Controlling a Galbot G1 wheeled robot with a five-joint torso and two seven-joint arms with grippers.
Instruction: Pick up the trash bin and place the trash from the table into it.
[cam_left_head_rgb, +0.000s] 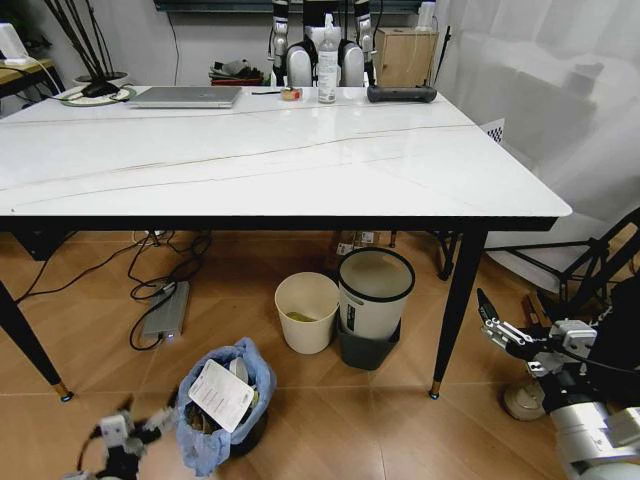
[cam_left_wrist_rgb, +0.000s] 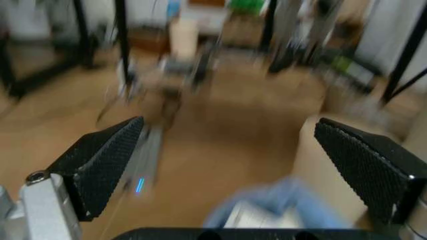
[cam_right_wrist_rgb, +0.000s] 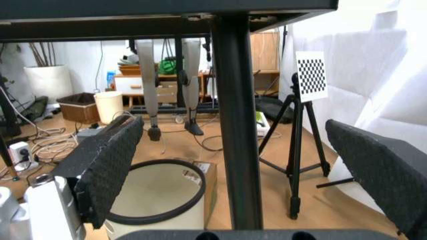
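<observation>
Marble desk (cam_left_head_rgb: 250, 160): laptop (cam_left_head_rgb: 186, 96), spray bottle (cam_left_head_rgb: 327, 62) at far edge. Trash bin (cam_left_head_rgb: 225, 405) on wood floor, near-left, beside left gripper (cam_left_head_rgb: 125, 432), open. Right gripper (cam_left_head_rgb: 497, 322) open, near-right by desk leg (cam_left_head_rgb: 455, 305).

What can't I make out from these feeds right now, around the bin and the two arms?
- Trash bin contents, head view: a flat white packet and the blue bag's folds cover them.
- Left gripper, head view: cut off by the bottom edge.
- Left wrist view: motion blur; the bin is only a blue smear.
- Small item at the table's far edge: too small to identify.
</observation>
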